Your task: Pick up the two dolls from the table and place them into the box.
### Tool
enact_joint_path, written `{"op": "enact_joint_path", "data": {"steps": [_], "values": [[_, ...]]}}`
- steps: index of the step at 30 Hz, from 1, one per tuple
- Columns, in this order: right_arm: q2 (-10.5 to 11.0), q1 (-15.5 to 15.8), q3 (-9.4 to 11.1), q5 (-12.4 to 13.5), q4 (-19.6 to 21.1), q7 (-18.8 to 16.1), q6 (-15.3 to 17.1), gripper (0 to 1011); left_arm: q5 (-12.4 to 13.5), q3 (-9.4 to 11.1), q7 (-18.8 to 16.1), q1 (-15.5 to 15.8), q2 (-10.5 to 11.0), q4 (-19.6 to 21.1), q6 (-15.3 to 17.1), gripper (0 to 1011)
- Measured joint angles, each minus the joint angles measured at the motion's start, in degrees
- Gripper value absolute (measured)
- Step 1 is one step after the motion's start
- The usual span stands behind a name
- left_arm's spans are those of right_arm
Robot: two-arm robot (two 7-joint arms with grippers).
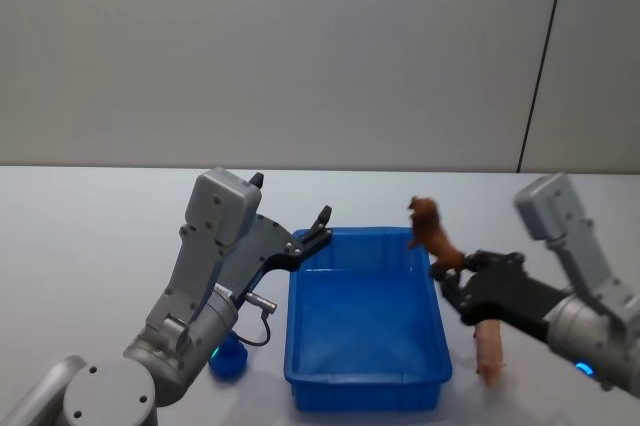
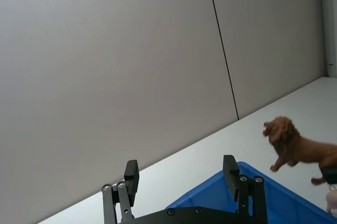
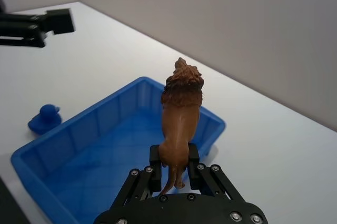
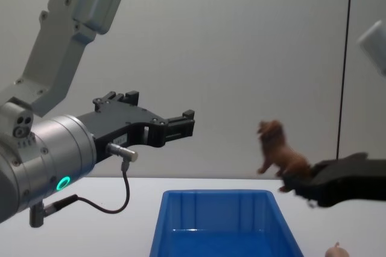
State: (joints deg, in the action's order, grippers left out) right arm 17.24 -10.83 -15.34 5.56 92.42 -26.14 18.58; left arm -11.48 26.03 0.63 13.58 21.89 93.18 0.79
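Right gripper (image 3: 174,163): clamped on brown doll (image 3: 181,108), above box (image 1: 365,394)
Left gripper (image 2: 181,174): spread, empty
Yours to do: both drops; pink doll (image 1: 489,346) on desk (image 1: 100,246)

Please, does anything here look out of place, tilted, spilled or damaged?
Nothing looks spilled or damaged. The right gripper holds the reddish-brown doll by its hind end, tilted, above the right rim of the box. The pink doll is on the table right of it. The left gripper hangs open near the left rim.
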Motion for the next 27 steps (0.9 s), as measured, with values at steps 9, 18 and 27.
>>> {"op": "enact_joint_path", "data": {"steps": [9,18,27], "values": [[-2.3,-1.2,-2.9,-3.7,-2.7,-2.0,0.3,265,0.0,0.0,0.0,0.0,0.0,0.0,0.0,1001],[-3.3,-1.5,-4.2,-5.1,-4.5,-2.1,0.6,475,0.0,0.0,0.0,0.0,0.0,0.0,0.0,1001],[-3.2,-0.9,-4.4,-4.5,-4.6,-0.4,0.5,769,0.0,0.0,0.0,0.0,0.0,0.0,0.0,1001]]}}
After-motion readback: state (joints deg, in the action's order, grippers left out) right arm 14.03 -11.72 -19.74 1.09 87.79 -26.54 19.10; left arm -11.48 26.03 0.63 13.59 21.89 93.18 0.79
